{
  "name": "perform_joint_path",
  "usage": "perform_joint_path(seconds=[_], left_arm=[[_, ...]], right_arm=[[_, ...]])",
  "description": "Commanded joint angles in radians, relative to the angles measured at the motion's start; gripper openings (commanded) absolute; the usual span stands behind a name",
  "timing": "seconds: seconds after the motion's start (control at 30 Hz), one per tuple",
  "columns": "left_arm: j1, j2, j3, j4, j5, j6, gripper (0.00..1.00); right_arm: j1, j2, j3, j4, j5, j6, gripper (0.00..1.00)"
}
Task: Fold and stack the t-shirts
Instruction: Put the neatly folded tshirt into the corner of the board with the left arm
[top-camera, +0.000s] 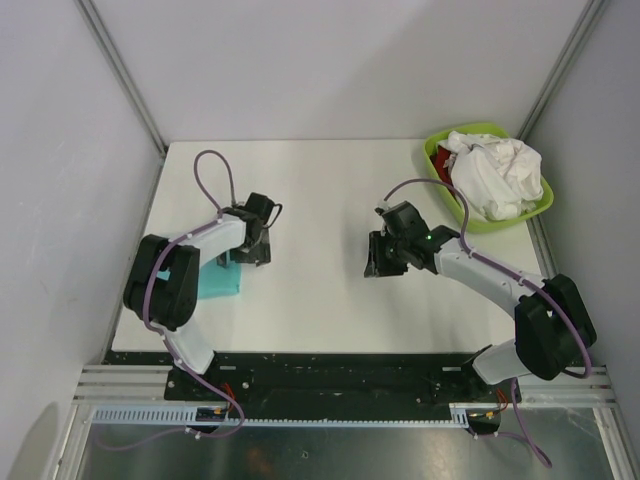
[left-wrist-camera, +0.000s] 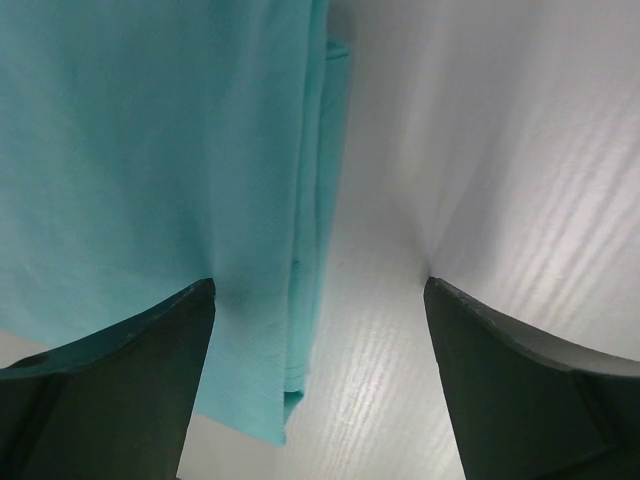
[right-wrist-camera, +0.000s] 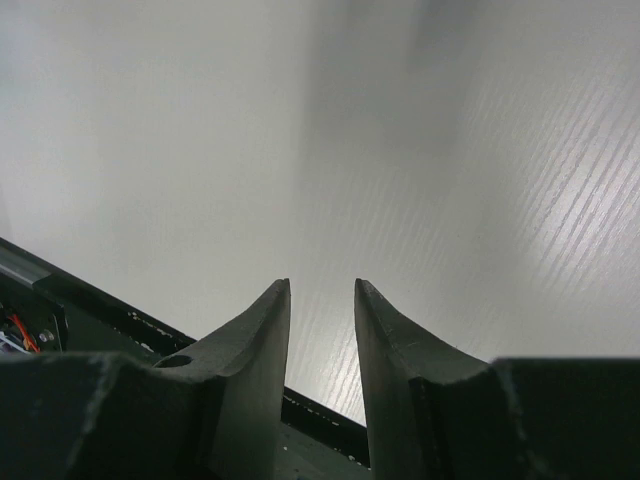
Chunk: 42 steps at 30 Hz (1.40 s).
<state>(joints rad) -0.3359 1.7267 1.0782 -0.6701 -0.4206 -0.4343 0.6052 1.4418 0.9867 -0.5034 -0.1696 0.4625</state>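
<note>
1. Table (top-camera: 330, 300): white, wood-grain top. Both arms reach out over it from the near edge
2. Lime-green basin (top-camera: 436, 158): at the far right corner of the table. A crumpled white t-shirt (top-camera: 495, 175) is heaped in it and rises above the rim. A bit of red cloth (top-camera: 444, 157) shows at the basin's left rim, beside the white heap. No long axis readable on either; both are bunched
3. Teal t-shirt (top-camera: 222, 282): on the left half of the table, lying flat in folded layers, well apart from the basin. The left arm covers much of it in the top view, so the overall long axis cannot be told. In the left wrist view the shirt (left-wrist-camera: 150, 150) fills the left side; its stacked folded edge runs straight away from the camera, with bare table to its right
4. Left gripper (top-camera: 250, 250): low over the far right edge of the teal t-shirt. Jaws spread wide (left-wrist-camera: 320, 285). The left finger (left-wrist-camera: 130, 390) sits over the cloth, the right finger (left-wrist-camera: 520, 390) over bare table; the shirt's edge lies in between, not pinched. Whether the left finger touches the cloth cannot be told
5. Right gripper (top-camera: 380, 262): over bare table near the middle, well apart from both the basin and the teal t-shirt. Jaws drawn close with a narrow gap (right-wrist-camera: 322, 285), nothing between them, holding nothing
</note>
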Motion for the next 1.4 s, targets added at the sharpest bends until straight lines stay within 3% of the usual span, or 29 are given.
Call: perform_joint_path(seconds=[0.0,0.4,0.67,1.03,1.37], left_arm=[[0.001,0.000,-0.037,0.010,-0.115,0.030,0.90],[0.010,-0.023,-0.081,-0.100,-0.280,0.004,0.91],[0.034,-0.017,-0.083,-0.181,-0.307,-0.032,0.91],[0.079,-0.006,-0.065,-0.194,-0.288,-0.014,0.92],[0.027,-0.091,0.013,-0.161,-0.104,0.017,0.92]], right_arm=[[0.004,-0.027,-0.007,0.031,0.006,0.008,0.36],[0.006,-0.018,-0.022,0.033,-0.004,0.002,0.35],[0.013,-0.011,-0.031,0.028,-0.011,-0.004,0.34],[0.019,-0.003,-0.033,0.032,-0.010,-0.002,0.34],[0.017,-0.004,-0.034,0.038,0.001,0.013,0.34]])
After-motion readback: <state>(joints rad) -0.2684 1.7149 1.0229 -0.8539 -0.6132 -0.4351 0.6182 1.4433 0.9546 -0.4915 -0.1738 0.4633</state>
